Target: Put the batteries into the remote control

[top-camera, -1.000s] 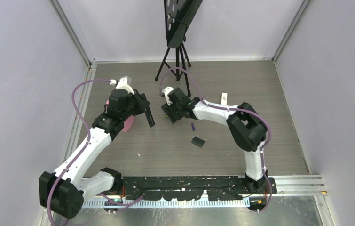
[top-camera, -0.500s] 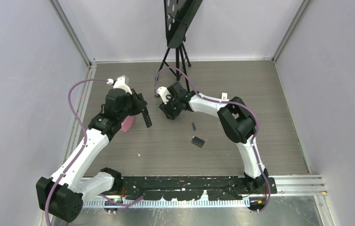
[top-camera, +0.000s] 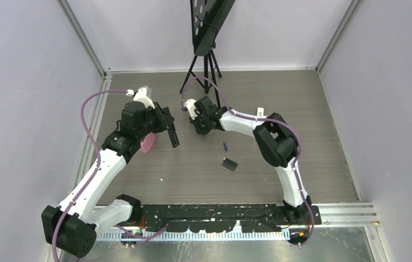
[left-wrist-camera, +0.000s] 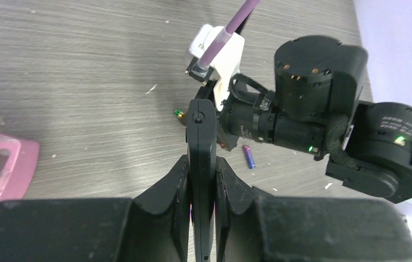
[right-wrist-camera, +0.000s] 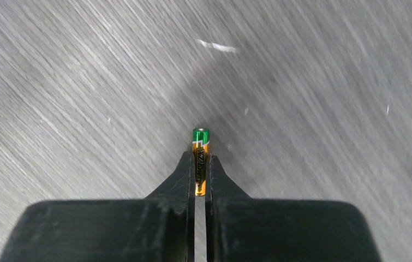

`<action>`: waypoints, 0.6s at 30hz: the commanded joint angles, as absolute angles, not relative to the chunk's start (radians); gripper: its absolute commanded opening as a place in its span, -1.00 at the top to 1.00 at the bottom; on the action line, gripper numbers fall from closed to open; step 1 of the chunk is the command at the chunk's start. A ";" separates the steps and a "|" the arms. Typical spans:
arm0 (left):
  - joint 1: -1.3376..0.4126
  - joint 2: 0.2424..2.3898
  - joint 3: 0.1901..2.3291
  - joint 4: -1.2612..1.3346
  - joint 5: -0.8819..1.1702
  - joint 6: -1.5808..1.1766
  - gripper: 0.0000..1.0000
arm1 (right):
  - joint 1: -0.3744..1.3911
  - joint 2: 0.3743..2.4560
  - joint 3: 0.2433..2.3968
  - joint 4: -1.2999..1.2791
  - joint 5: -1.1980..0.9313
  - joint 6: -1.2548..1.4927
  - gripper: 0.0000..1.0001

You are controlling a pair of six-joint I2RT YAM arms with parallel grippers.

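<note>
The black remote control (left-wrist-camera: 201, 136) stands edge-on between the jaws of my left gripper (left-wrist-camera: 202, 174), which is shut on it above the left middle of the table (top-camera: 172, 135). Just right of it, my right gripper (top-camera: 202, 127) is low over the wood. In the right wrist view it is shut (right-wrist-camera: 200, 166) on an orange-yellow battery (right-wrist-camera: 200, 155). The battery's green tip sticks out past the fingertips. A purple battery (top-camera: 225, 146) lies loose on the table, also seen from the left wrist (left-wrist-camera: 248, 156).
A small black cover piece (top-camera: 230, 164) lies near the purple battery. A pink package (top-camera: 148, 143) lies under the left arm. A black tripod (top-camera: 206, 63) stands at the back, and a small white piece (top-camera: 260, 113) lies behind the right arm.
My right gripper has gone from open to shut on the orange-yellow battery and has shifted slightly on the table. The left gripper still holds the remote, almost unmoved.
</note>
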State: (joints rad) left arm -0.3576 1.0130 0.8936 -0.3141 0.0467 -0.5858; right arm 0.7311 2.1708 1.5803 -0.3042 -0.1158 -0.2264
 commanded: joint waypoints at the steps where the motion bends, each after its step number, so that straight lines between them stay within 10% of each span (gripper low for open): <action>1: -0.351 1.020 0.891 -0.179 0.167 -0.581 1.00 | 0.734 2.026 1.428 -0.194 0.039 -0.021 0.99; 18: -0.353 1.143 0.795 0.346 0.475 -1.008 1.00 | 0.878 1.223 0.947 0.216 0.205 0.501 0.99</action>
State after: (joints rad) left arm -0.3576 1.1080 0.8219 0.0917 0.3908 -0.8009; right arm 0.7963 1.3071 0.9836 0.0654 0.1181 0.3626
